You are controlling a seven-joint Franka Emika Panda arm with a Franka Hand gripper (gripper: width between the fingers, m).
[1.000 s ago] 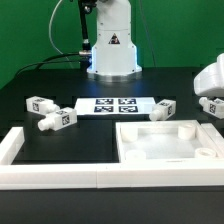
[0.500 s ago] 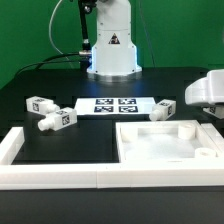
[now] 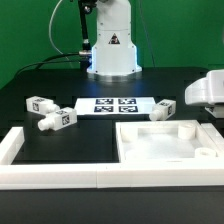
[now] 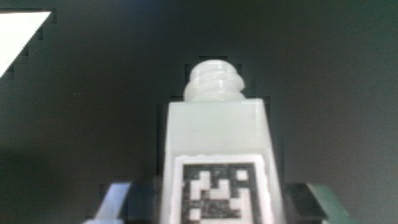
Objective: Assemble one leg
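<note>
In the wrist view a white leg (image 4: 217,130) lies lengthwise between my fingers, its ridged tip pointing away and a square tag on its blocky end. My gripper (image 4: 214,203) is closed on that blocky end. In the exterior view my gripper (image 3: 207,91) is at the far right edge, low over the black table, with a bit of this leg (image 3: 214,109) showing under it. The white tabletop (image 3: 135,150) lies in front of it.
Two more legs (image 3: 40,104) (image 3: 58,120) lie on the exterior view's left, and another leg (image 3: 163,108) lies beside the marker board (image 3: 113,104). A white U-shaped frame (image 3: 40,172) runs along the front. The robot base (image 3: 112,50) stands at the back.
In the exterior view my gripper has turned and dropped lower at the right edge since one second ago. It has moved slightly over the last half second. The other parts have not moved.
</note>
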